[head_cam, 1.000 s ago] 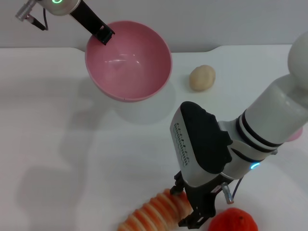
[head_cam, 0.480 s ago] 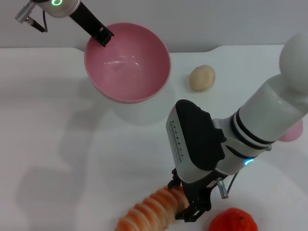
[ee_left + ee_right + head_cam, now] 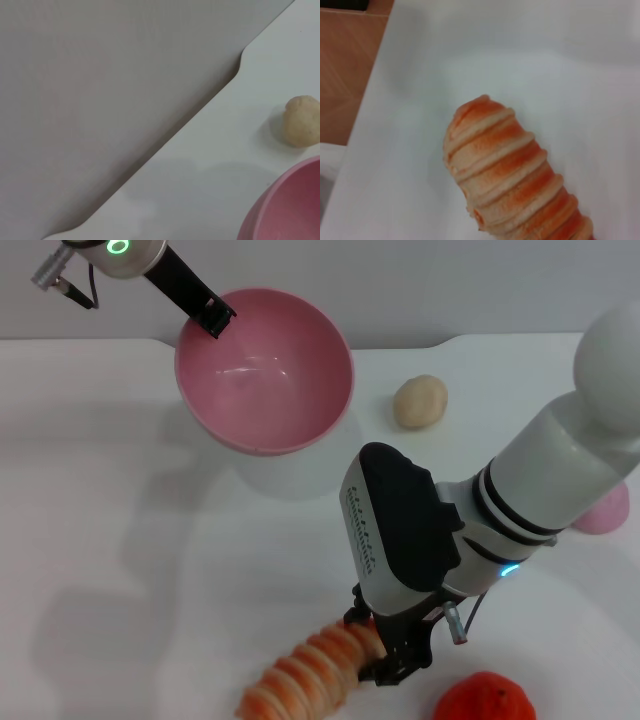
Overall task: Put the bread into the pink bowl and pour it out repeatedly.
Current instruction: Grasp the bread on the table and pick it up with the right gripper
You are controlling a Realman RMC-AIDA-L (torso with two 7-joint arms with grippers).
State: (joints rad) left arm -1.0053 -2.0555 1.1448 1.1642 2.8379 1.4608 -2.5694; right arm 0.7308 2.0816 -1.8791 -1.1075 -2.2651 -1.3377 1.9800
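Note:
The pink bowl [image 3: 265, 370] hangs tilted above the table at the back left, casting a shadow beneath it. My left gripper [image 3: 215, 315] is shut on its far-left rim. A slice of the bowl's rim [image 3: 285, 210] shows in the left wrist view. The bread [image 3: 300, 685], a ridged orange-and-cream roll, lies near the front edge of the table. My right gripper [image 3: 385, 655] is closing on its right end. The right wrist view shows the bread's free end [image 3: 510, 170] close up over the white table.
A small beige lump [image 3: 420, 402] [image 3: 301, 121] sits right of the bowl. An orange fruit [image 3: 483, 698] lies just right of my right gripper. A pink dome [image 3: 605, 508] peeks out behind the right arm. The table edge [image 3: 367, 110] runs close to the bread.
My right gripper has shifted left and slightly back, taking the bread's right end with it and away from the orange fruit. The bowl and left gripper have barely moved.

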